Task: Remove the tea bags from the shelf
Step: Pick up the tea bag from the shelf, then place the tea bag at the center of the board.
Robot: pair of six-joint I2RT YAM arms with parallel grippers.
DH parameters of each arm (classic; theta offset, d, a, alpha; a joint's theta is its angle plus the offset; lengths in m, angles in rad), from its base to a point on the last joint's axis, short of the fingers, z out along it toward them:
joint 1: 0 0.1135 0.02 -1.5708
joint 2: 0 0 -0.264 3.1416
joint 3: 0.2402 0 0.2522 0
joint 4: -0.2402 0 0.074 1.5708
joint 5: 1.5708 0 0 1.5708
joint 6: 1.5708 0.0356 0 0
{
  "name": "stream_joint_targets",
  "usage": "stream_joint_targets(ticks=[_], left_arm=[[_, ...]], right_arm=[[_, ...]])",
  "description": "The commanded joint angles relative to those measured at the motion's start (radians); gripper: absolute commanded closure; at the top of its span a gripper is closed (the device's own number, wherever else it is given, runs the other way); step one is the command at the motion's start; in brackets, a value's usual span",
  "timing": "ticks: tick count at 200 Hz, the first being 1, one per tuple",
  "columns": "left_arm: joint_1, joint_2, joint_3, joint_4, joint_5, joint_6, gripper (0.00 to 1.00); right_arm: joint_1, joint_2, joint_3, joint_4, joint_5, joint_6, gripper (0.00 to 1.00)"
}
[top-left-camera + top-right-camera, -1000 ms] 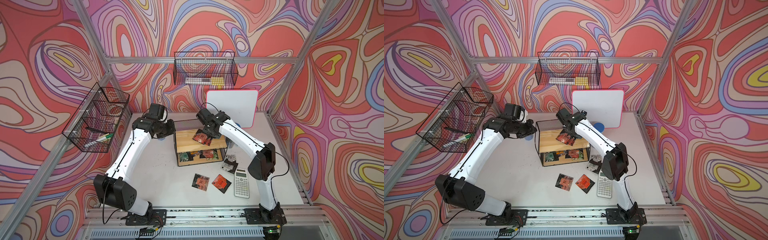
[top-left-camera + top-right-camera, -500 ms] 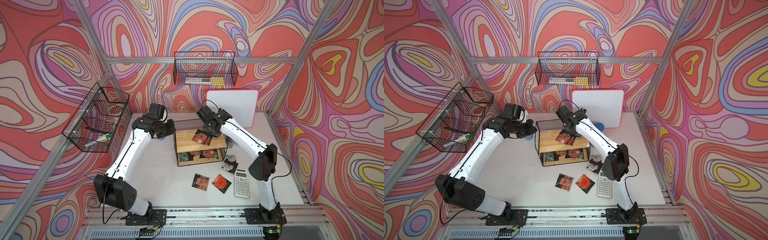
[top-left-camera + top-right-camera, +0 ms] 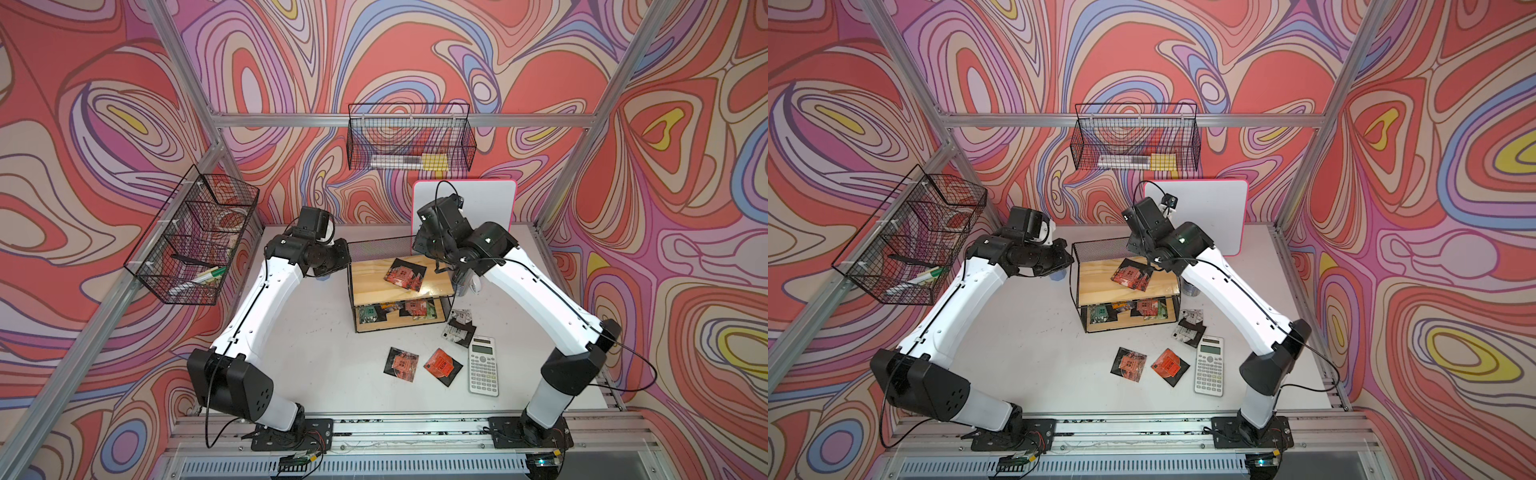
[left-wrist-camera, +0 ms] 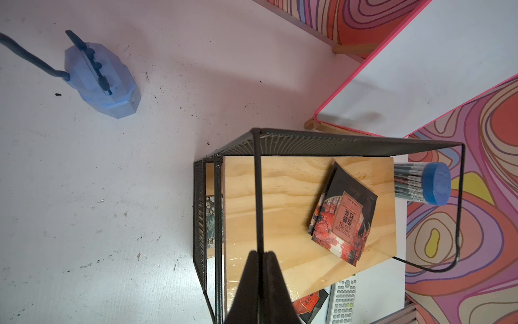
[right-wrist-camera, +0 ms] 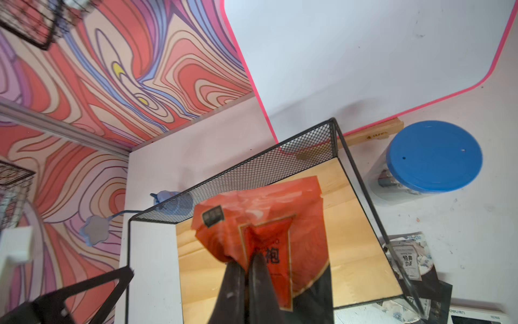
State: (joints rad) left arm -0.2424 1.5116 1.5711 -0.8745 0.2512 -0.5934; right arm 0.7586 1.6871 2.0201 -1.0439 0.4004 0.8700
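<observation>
The shelf point(image 3: 370, 282) stands mid-table with its mesh panel at the back. My left gripper point(image 4: 260, 256) is shut on the shelf's top wire at its left side point(image 3: 347, 257). My right gripper point(image 5: 248, 262) is shut on an orange and black tea bag point(image 5: 280, 218), which hangs crumpled above the upper board near the mesh back. Black and red tea bags point(image 3: 405, 274) lie stacked on the upper board point(image 4: 342, 218). Several more tea bags point(image 3: 395, 311) sit on the lower board. Others lie on the table in front point(image 3: 401, 363) and to the right point(image 3: 459, 326).
A white calculator point(image 3: 483, 371) lies front right. A pink-edged whiteboard point(image 3: 465, 208) leans on the back wall, with a blue-lidded jar point(image 5: 434, 157) by the shelf's right side. A blue plastic object point(image 4: 101, 78) sits left of the shelf. Wire baskets point(image 3: 409, 141) point(image 3: 191, 237) hang on the walls.
My right gripper has risen from the upper board toward the mesh back, carrying one tea bag. The left arm and the shelf have not moved.
</observation>
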Motion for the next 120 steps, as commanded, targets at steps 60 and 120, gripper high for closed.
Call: stream_joint_targets(ticks=[60, 120], left_arm=[[0.001, 0.027, -0.010, -0.037, -0.015, 0.043, 1.00], [-0.001, 0.027, -0.011, -0.034, -0.011, 0.043, 1.00]], right_arm=[[-0.021, -0.264, -0.223, 0.088, 0.089, -0.134, 1.00], [-0.208, -0.443, -0.534, 0.109, -0.053, 0.019, 1.00]])
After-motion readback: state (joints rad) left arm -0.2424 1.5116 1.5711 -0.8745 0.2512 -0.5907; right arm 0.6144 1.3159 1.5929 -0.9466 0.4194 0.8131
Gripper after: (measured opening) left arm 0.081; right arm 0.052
